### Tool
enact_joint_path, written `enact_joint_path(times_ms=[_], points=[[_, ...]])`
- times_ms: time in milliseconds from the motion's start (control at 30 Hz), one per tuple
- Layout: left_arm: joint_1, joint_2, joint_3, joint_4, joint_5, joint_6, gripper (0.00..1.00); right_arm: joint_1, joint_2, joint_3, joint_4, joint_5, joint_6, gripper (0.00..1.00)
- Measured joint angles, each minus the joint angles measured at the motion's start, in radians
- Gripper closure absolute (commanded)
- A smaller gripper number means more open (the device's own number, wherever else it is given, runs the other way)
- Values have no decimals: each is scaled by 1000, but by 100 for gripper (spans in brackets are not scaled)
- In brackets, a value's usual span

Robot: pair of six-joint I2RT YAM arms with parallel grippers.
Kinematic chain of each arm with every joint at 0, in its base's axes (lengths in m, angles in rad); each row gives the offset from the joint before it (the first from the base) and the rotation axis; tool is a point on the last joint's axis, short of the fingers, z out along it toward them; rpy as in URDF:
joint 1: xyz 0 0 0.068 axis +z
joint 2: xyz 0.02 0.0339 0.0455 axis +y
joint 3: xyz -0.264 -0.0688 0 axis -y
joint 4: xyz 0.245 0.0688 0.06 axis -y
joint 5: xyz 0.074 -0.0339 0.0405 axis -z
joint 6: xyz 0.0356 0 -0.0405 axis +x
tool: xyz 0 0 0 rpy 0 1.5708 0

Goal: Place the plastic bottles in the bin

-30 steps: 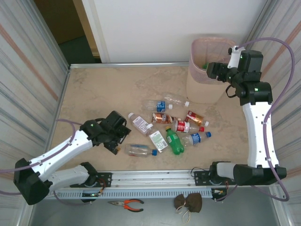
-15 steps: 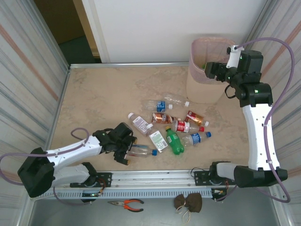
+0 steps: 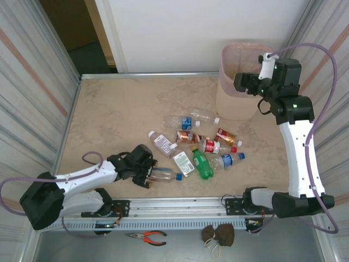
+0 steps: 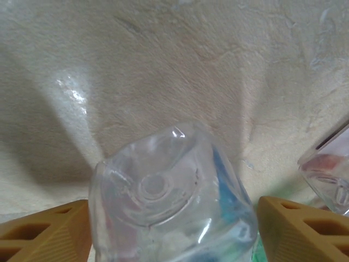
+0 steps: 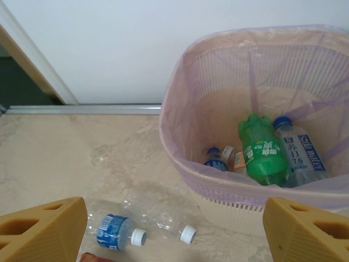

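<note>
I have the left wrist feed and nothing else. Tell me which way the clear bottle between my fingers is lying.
Observer: In the top camera the clear bottle lies on its side. Its blue cap points away from the left gripper, whose fingers straddle the base end.
Operator: Now report where the other arm is.
Observer: The right gripper hangs open and empty by the rim of the bin, at the far right of the table.
</note>
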Motion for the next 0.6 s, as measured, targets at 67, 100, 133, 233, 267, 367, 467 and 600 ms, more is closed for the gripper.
enact_joint_path(times_ms=[67,100,133,233,267,367,467,600], points=[[3,0,0,4,-3,0,30,6,0,2,-2,0,0,18],[6,0,-1,6,-3,0,31,10,0,4,-3,0,-1,19],[6,0,-4,11,-3,0,32,10,0,6,-3,0,-2,19],[6,1,-15,24,-3,0,34,10,0,8,-4,2,-4,19],[6,2,-15,26,-3,0,35,10,0,8,-4,3,-3,19],[8,2,-18,34,-3,0,34,10,0,8,-4,5,-4,20],[11,2,-24,48,-3,0,34,12,0,8,-4,5,-4,20],[22,8,-36,63,-3,0,38,12,0,8,-4,8,-4,21]])
